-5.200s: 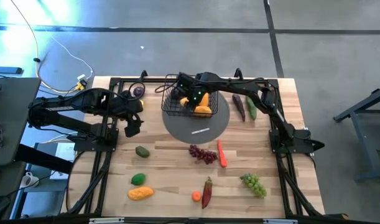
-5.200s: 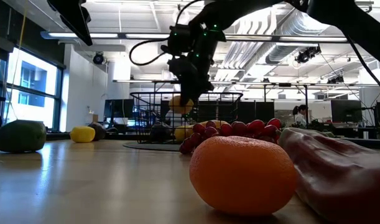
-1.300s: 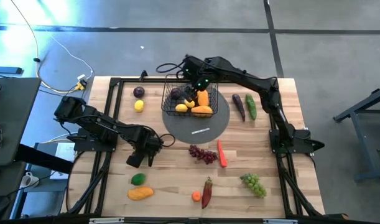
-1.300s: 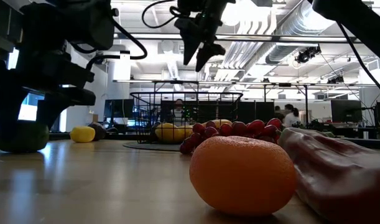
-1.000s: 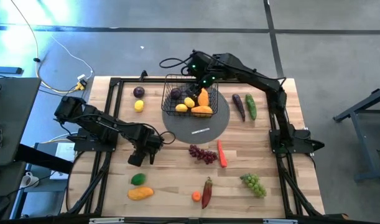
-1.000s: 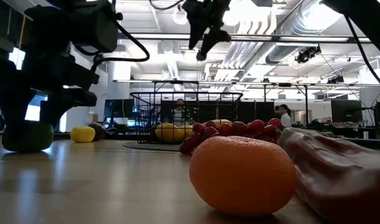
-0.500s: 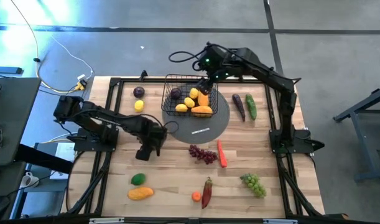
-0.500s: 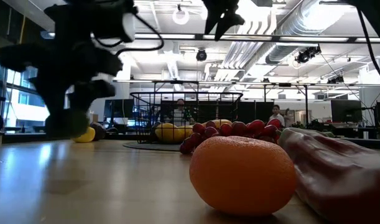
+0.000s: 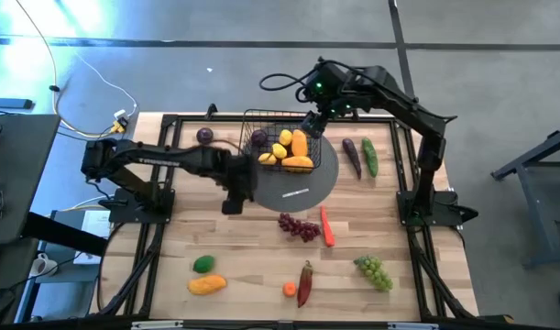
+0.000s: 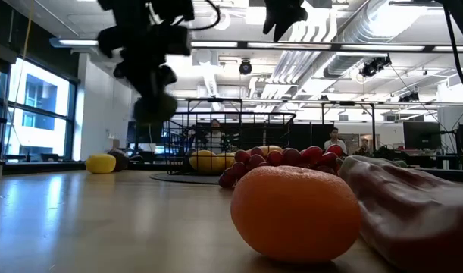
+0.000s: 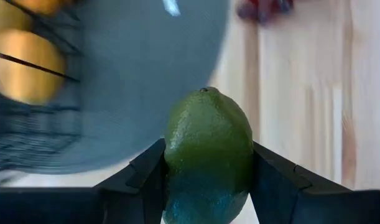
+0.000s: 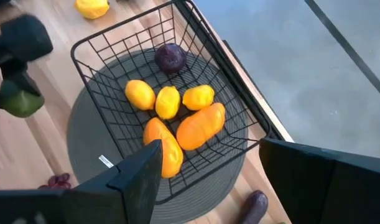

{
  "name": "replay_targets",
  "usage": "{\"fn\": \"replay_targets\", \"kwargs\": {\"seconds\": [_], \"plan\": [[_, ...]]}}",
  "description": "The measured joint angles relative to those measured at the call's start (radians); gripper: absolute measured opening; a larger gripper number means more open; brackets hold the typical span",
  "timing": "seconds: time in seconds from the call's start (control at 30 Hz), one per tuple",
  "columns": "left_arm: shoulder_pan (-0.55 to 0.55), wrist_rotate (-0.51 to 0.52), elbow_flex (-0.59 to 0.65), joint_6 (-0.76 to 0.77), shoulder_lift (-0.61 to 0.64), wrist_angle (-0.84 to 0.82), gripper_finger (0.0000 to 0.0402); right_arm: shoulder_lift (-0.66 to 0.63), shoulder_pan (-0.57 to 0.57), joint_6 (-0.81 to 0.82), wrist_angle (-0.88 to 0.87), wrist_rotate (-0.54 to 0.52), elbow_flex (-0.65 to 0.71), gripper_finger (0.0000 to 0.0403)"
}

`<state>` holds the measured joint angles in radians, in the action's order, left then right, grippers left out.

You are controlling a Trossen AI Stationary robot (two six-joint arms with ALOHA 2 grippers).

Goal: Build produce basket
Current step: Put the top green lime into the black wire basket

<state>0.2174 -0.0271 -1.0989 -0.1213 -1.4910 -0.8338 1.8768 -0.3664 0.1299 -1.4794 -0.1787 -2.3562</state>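
Basket [image 12: 177, 93] count: six pieces.
We count three lemons [image 12: 167, 101], one plum [image 12: 170, 57], two mangoes [image 12: 200, 126]; left gripper [image 11: 208, 180] jaws clamp one lime [image 11: 208, 149], right gripper [image 12: 205, 177] jaws wide.

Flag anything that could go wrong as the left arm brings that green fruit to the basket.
1. The left gripper pinches the rounded lime only by its sides; it could slip out in transit.
2. The basket already holds several pieces, so the lime may roll off them.
3. The right gripper hovers open at the basket's far edge; the arms could crowd.

Grey concrete floor [image 9: 215, 27]; tall windows [image 10: 34, 114]; exposed ceiling ducts [image 10: 322, 45].
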Motion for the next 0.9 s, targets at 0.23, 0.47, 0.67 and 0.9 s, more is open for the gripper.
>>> {"fn": "replay_targets", "kwargs": {"seconds": [0.23,0.47,0.67,0.9], "plan": [[0.087,0.024,-0.123,-0.079,0.000,0.004,0.0170,-0.004,0.000,-0.008,-0.002,-0.020,0.000,0.0250],[0.194,0.012,-0.173,-0.098,0.000,0.134,0.0170,-0.004,0.000,0.024,-0.003,-0.057,0.000,0.0250],[0.293,0.009,-0.174,-0.042,0.000,0.261,0.0170,-0.004,0.000,0.073,-0.004,-0.057,0.000,0.0250],[0.380,0.009,-0.175,0.122,-0.015,0.415,0.0170,-0.004,0.000,0.146,-0.004,-0.058,0.000,0.0250]]}}
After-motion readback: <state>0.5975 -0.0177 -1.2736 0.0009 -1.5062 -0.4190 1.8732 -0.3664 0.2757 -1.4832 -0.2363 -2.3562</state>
